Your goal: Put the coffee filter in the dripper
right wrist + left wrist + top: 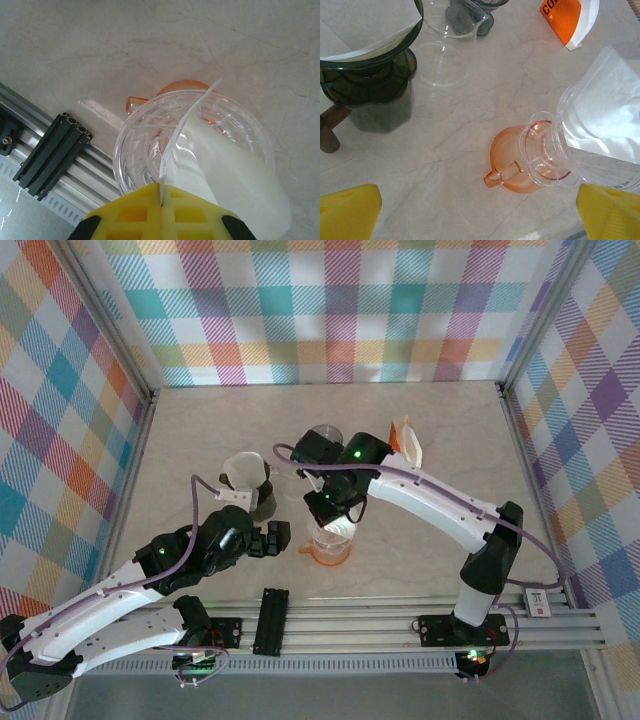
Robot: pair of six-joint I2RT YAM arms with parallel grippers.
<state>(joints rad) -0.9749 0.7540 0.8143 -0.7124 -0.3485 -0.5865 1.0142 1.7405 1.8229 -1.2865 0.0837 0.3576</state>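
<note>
We see a pale marble-patterned desk (455, 125) with a smooth, faintly glossy top. The clear ribbed plastic dripper (145, 150) is glossy and catches the light, while the thin white paper coffee filter (230, 175) looks matt. The translucent orange plastic jug (502, 150) shines. The yellow pads (135, 215) of the right pincer (161, 200) look like matt moulded plastic. The black slotted metal rail (50, 150) has a satin finish.

Right gripper (161, 200) at six o'clock, yellow jaws pinched on the white coffee filter (225, 165), which leans inside the clear ribbed dripper (142, 145). Orange server (136, 103) peeks out at eleven, black rail bracket (50, 160) at eight.
</note>
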